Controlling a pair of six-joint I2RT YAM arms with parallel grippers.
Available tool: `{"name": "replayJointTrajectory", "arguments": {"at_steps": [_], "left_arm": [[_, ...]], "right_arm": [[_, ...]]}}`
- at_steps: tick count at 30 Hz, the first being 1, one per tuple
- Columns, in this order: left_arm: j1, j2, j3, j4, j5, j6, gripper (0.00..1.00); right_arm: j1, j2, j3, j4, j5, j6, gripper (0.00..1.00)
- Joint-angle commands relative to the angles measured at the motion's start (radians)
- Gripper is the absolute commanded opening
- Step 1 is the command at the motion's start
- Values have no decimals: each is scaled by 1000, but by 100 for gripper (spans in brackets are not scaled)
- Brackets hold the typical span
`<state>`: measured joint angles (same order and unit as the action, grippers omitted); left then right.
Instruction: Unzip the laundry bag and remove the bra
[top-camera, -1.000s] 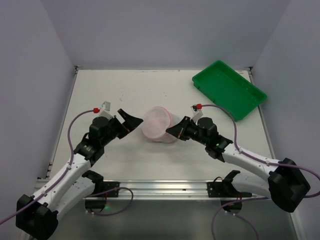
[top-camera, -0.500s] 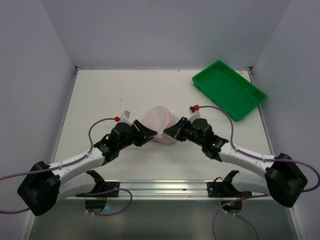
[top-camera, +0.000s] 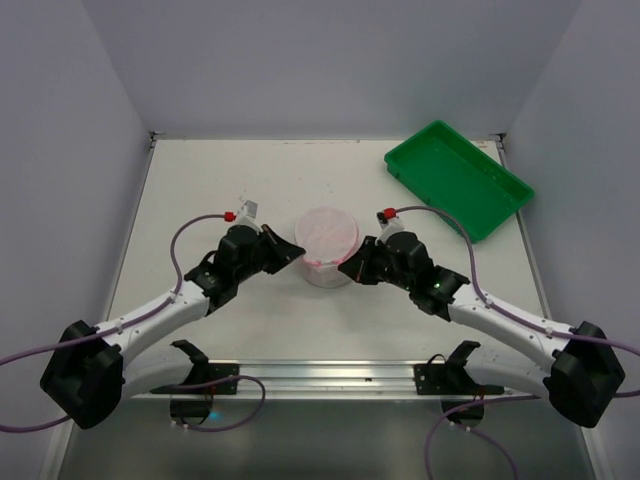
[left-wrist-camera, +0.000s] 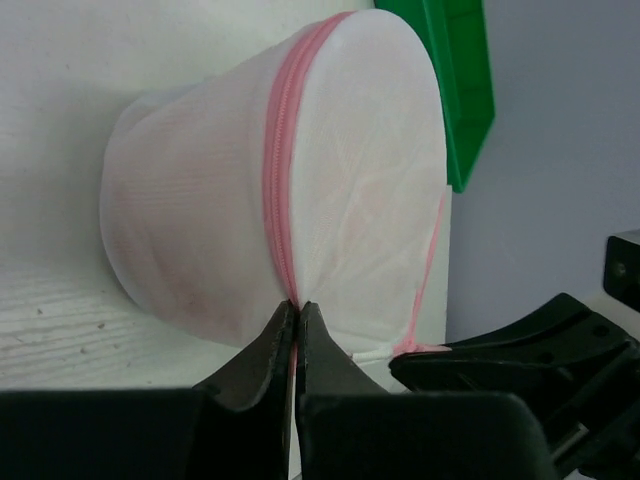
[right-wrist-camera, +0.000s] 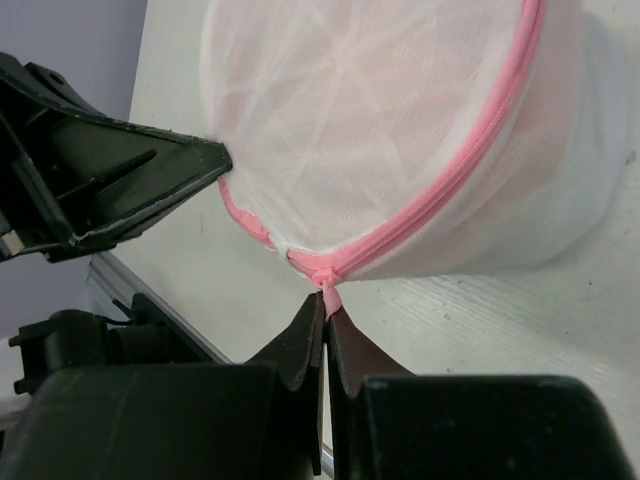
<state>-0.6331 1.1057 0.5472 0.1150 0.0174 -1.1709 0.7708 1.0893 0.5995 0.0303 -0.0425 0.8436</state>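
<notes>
The left arm (top-camera: 160, 305) reaches long from its base at the near left corner of the bench (top-camera: 200, 190), slanting toward the middle with its wrist well above the surface and its fingers pointing right. The right arm (top-camera: 500, 315) mirrors it from the near right corner, also stretched out, fingers pointing left. Between the two stands the laundry bag (top-camera: 328, 243), about the middle of the bench, resting on its base with the round lid flap facing up and the pink zip (left-wrist-camera: 279, 150) running round the rim, closed as far as the wrist views show. The left gripper (top-camera: 296, 252) meets the bag's left side. In its own wrist view its two black fingers (left-wrist-camera: 255, 365) are pressed together with almost no gap, pinching the pink trim and mesh at the rim. The right gripper (top-camera: 352, 270) meets the bag's near right side. Its fingers (right-wrist-camera: 300, 345) are likewise squeezed narrow, nipping the small pink zip tab (right-wrist-camera: 326, 278) that hangs where the zip ends. Each wrist view shows the other gripper just beside the bag, so the two pinch points lie near each other along the rim. Through the white mesh only faint pinkish shapes show, and I cannot tell what they are. A green tray (top-camera: 460, 180) lies at the far right corner, well apart from the bag. A purple cable (top-camera: 178, 255) loops over the left wrist.
</notes>
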Motion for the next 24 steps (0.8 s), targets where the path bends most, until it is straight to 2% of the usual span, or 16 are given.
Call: {"name": "replayJointTrajectory", "arguments": {"at_steps": [1, 4, 7, 11, 14, 15, 17, 18, 19, 20, 23, 24], "left_arm": [[94, -7, 54, -113, -22, 220, 0], [119, 6, 89, -178, 44, 362, 0], [128, 19, 128, -224, 65, 512, 0], [162, 29, 161, -221, 118, 640, 0], [196, 78, 207, -177, 193, 720, 0], [205, 97, 248, -170, 203, 729, 1], [208, 134, 292, -157, 234, 706, 11], [210, 161, 327, -141, 249, 689, 28], [210, 170, 339, -137, 288, 659, 30], [210, 178, 347, -133, 306, 648, 30], [210, 175, 358, -138, 309, 636, 7], [210, 172, 352, -150, 308, 636, 1]], "right_arm": [[-25, -57, 71, -174, 36, -161, 0], [-63, -88, 83, -234, 23, -218, 0], [-164, -103, 85, -277, -17, -279, 0], [-222, -94, 98, -306, -88, -348, 0], [-212, -66, 102, -262, -190, -334, 0], [-205, -60, 99, -201, -216, -313, 0], [-167, -28, 97, -138, -241, -256, 0], [-151, -14, 100, -86, -238, -238, 0], [-131, 1, 102, -57, -240, -212, 0], [-127, 33, 109, -38, -244, -204, 0], [-113, 58, 112, 16, -244, -201, 0], [-111, 57, 105, 51, -241, -207, 5]]}}
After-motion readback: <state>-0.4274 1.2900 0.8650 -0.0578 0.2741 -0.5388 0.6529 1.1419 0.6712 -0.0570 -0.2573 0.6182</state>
